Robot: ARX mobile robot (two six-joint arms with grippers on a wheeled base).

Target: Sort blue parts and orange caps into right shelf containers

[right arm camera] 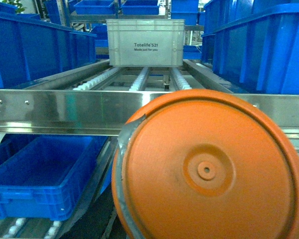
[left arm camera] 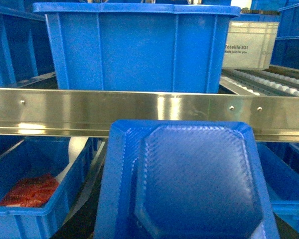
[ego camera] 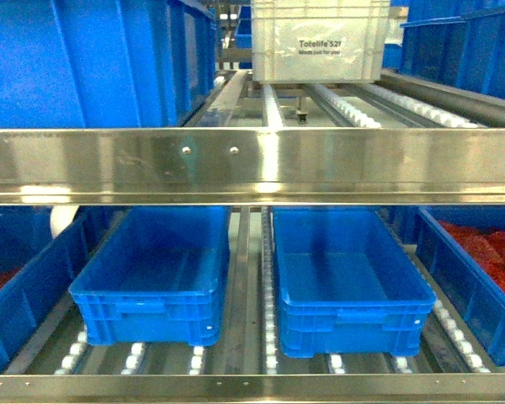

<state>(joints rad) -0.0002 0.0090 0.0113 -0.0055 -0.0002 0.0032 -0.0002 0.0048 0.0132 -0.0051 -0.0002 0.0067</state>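
A flow rack of steel rails (ego camera: 252,164) and white rollers (ego camera: 269,337) fills the room; most likely held in the unseen left and right grippers, a blue part (left arm camera: 189,184) and an orange cap (right arm camera: 209,169) front two empty blue crates (ego camera: 151,273) on the lower shelf.

You'll see brushed, shiny metal on the shelf rail (ego camera: 252,164), with bright glare streaks and small rivets. The two low crates (ego camera: 151,278) (ego camera: 349,282) look like moulded blue plastic, smooth inside, ribbed on the walls, with a dull sheen. White plastic rollers (ego camera: 269,337) run between steel tracks. The pale tote (ego camera: 320,42) reads as translucent whitish plastic. The blue part (left arm camera: 189,184) shows a fine woven-looking texture, semi-gloss. The orange cap (right arm camera: 209,172) is smooth matt plastic with faint scuffs.
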